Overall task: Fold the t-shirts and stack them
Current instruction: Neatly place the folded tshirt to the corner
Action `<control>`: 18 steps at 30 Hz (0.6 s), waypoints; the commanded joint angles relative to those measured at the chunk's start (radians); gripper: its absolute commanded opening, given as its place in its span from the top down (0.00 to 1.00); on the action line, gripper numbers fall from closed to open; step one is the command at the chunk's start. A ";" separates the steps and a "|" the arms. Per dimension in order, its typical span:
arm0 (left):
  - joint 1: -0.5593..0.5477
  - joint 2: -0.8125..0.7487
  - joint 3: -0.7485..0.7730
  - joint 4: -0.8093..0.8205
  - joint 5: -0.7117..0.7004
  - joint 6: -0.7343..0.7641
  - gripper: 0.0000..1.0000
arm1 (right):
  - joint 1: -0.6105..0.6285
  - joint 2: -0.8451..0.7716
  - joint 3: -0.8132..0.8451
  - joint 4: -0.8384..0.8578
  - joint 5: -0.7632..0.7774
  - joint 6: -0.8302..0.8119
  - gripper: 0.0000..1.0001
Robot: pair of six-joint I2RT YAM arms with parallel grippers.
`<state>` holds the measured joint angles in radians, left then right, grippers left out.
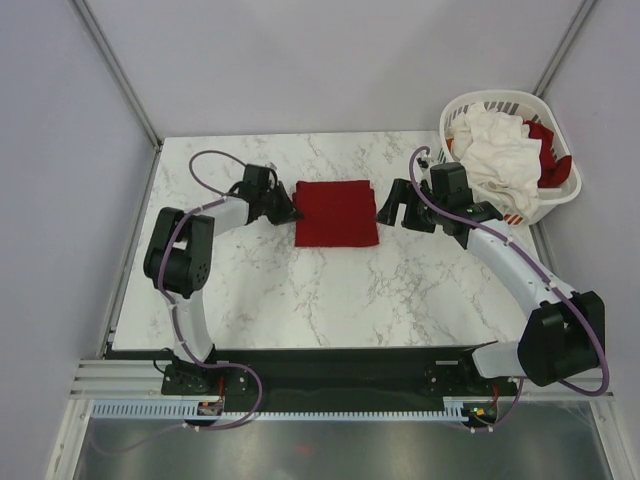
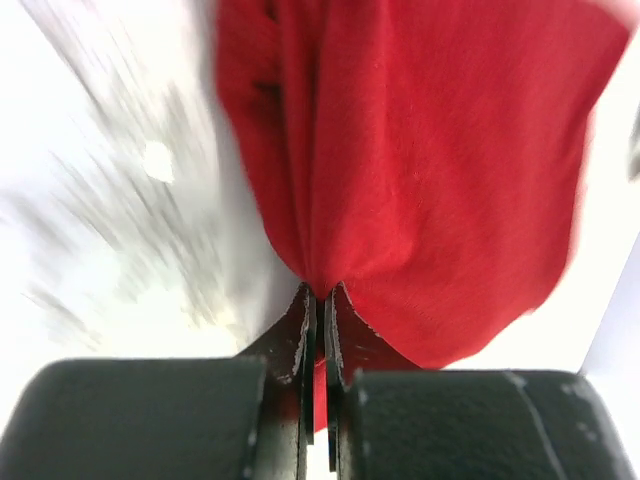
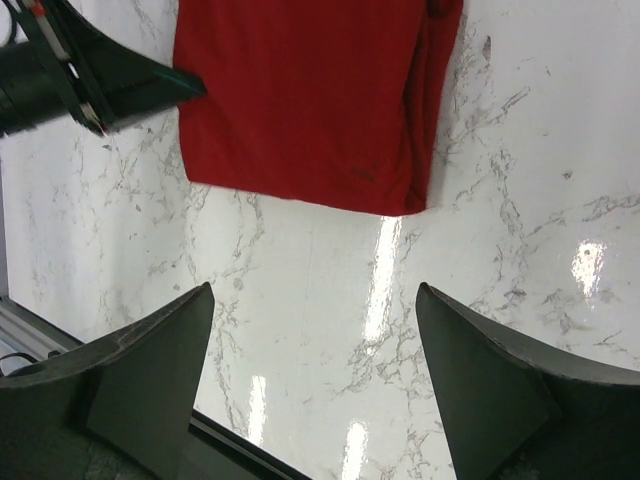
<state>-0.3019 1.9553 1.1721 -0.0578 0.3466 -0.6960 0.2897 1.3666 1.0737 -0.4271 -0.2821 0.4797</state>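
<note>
A dark red t-shirt lies folded into a rectangle on the marble table. My left gripper is at its left edge, shut on a pinch of the red cloth. My right gripper is open and empty just right of the shirt; its wrist view shows the folded red shirt ahead of the jaws, and the left gripper at the shirt's far edge. More t-shirts, white and red, lie heaped in the basket.
A white plastic slotted basket stands at the table's back right corner. The marble table ends at grey walls on the left and back. Both arm bases are at the near edge.
</note>
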 commanded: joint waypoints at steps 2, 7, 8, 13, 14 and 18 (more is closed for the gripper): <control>0.145 0.037 0.185 -0.054 -0.081 0.076 0.98 | 0.002 -0.041 -0.003 0.007 0.001 -0.019 0.10; 0.260 0.169 0.542 -0.500 -0.147 0.415 0.98 | 0.000 -0.040 -0.011 0.007 -0.011 -0.024 0.10; 0.294 0.224 0.602 -0.545 -0.179 0.441 0.98 | 0.002 -0.040 -0.012 0.005 -0.017 -0.024 0.09; 0.424 0.479 1.159 -0.837 -0.450 0.550 0.96 | 0.011 -0.031 -0.024 0.022 -0.060 -0.015 0.10; 0.449 0.552 1.296 -0.859 -0.507 0.556 0.83 | 0.014 -0.029 -0.027 0.024 -0.060 -0.016 0.09; 0.553 0.551 1.354 -0.835 -0.607 0.527 0.00 | 0.032 -0.032 -0.041 0.031 -0.060 -0.016 0.09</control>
<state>0.1726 2.5263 2.4489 -0.7914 -0.0677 -0.2207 0.3065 1.3548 1.0447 -0.4236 -0.3191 0.4736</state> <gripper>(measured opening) 0.771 0.904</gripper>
